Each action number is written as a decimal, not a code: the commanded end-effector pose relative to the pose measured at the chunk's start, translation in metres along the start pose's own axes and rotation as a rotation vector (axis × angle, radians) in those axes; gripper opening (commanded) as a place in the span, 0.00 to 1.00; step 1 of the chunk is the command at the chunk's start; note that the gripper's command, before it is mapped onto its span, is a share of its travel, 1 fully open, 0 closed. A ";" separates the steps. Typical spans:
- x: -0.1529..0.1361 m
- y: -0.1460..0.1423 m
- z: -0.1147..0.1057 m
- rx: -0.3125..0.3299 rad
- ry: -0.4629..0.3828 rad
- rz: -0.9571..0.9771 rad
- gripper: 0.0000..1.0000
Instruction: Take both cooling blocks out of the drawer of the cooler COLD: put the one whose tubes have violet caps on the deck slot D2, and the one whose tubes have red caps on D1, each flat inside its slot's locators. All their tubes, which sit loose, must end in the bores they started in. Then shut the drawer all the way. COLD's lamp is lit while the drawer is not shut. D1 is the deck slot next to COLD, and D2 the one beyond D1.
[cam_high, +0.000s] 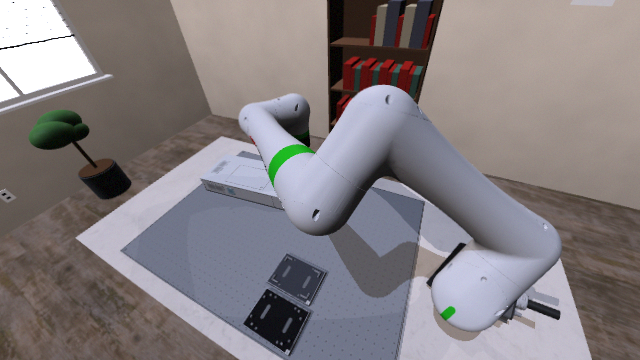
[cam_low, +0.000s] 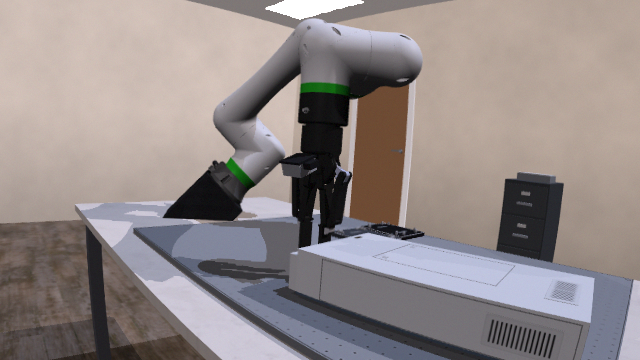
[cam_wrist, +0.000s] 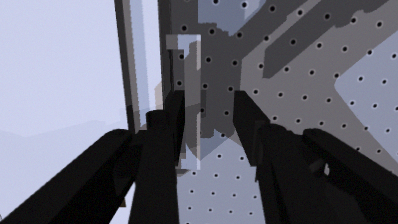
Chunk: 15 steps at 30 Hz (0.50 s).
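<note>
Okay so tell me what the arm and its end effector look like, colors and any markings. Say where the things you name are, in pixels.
The arm (cam_high: 435, 165) (cam_low: 270, 75) is pale gray, with smooth rounded tubes and elbows, bright green bands and small dark recesses at the joints. The end effector (cam_low: 314, 242) (cam_wrist: 209, 106) is black, with two slim linked fingers and a gray-fronted box on its side. I can't see any lettering or loose cables.

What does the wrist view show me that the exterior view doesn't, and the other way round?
Wrist only: a pale, bracket-shaped handle in the gap of the black two-finger gripper.
Exterior only: a brown door and a dark filing cabinet.
Both: the gripper, its fingers apart, the white boxy cooler and the grey perforated board.
</note>
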<state>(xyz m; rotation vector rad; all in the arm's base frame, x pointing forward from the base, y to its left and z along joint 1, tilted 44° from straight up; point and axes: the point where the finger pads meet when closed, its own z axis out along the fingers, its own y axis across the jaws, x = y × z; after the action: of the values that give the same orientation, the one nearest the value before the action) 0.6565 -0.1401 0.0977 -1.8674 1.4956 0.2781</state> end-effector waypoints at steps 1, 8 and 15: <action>0.000 0.000 -0.001 0.001 0.002 0.000 0.34; 0.000 0.001 -0.001 0.001 0.002 0.000 0.34; 0.000 0.003 -0.001 0.001 0.002 0.000 0.34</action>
<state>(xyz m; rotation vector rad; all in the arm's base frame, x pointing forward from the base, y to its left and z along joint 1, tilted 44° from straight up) 0.6534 -0.1403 0.0965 -1.8674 1.4955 0.2783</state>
